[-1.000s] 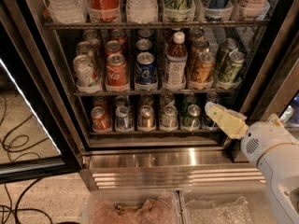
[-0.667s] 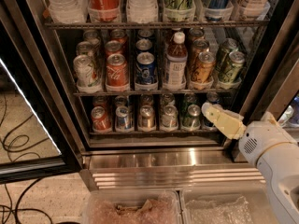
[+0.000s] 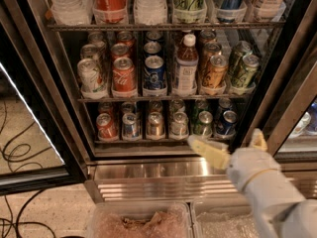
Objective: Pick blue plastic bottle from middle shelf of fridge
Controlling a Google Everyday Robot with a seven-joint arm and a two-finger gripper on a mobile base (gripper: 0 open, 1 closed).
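One target: blue plastic bottle upright on middle shelf, between cans. Gripper low at right near fridge base, jaws wide, empty. Lift, centre on bottle body, avoid neighbours

The blue plastic bottle, white-capped, with dark drink and a pale label, stands upright among cans on the middle shelf of the fridge. It is above and slightly left of the spread-fingered pincer, well apart from it.

One blue plastic bottle, three shelves, six bottom-row cans, one gripper low right, two fingers apart
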